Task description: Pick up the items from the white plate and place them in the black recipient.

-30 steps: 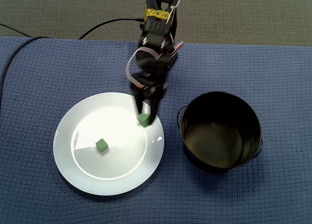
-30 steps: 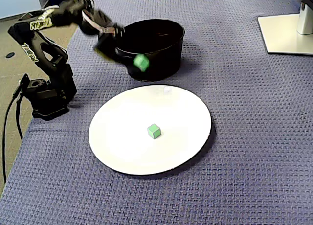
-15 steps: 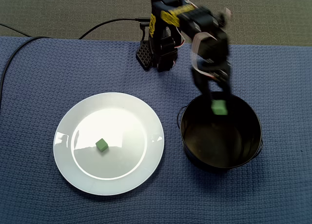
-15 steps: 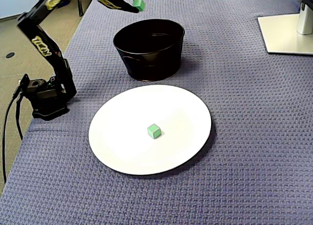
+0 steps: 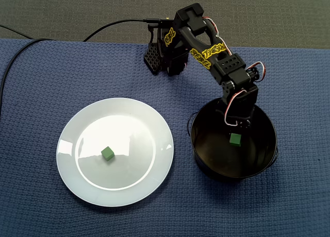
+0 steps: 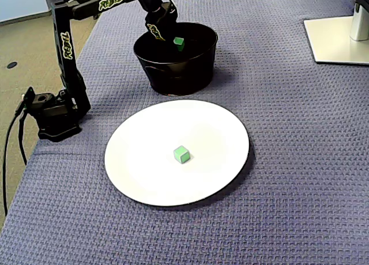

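Fixed view: within the last second the gripper has swung off the plate and dropped into the mouth of the pot. It carries a cube, which looks smaller than half a second ago and so sits lower. The jaws appear pinched on it, though dark fingers against dark metal make that hard to be sure of. By my reading, only the release is left for this piece. A second cube lies on the plate, left of its middle, so the task is about half done. Neither cube has a long axis. The carried one sits roughly square to the picture, and the other is turned slightly.

In a fixed view from the side, the cube hangs at rim height inside the pot, at the tips of the gripper, not on the bottom. The second cube rests flat near the middle of the plate, one corner toward the camera.
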Controlling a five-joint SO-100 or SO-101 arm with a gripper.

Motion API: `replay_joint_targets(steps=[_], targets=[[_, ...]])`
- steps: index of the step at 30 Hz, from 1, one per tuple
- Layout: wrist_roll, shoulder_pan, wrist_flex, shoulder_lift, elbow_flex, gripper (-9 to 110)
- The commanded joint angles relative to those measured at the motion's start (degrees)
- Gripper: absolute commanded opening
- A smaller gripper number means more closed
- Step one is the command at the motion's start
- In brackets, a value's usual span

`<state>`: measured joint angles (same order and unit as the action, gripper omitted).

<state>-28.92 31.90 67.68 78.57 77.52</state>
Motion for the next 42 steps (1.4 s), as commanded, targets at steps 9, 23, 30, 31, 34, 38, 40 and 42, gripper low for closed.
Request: replay_joint_targets(steps=[9, 23, 30, 31, 34, 38, 40, 42], targets=[[-2.46, -4.48, 9.4, 11.43, -6.33, 32], [-7.56, -41.48, 22.68, 27.86, -10.28, 40], [-13.62, -53.0, 12.39, 24.35, 1.32, 39], [-14.85, -53.96, 10.11, 23.73, 3.25, 39], [-16.87, -56.07, 3.6, 21.8, 8.17, 39], [-18.63, -57.92, -3.87, 18.98, 12.48, 39], [-18.81, -58.71, -7.73, 17.4, 13.97, 39], [-18.81, -59.06, -11.78, 15.91, 15.73, 40]])
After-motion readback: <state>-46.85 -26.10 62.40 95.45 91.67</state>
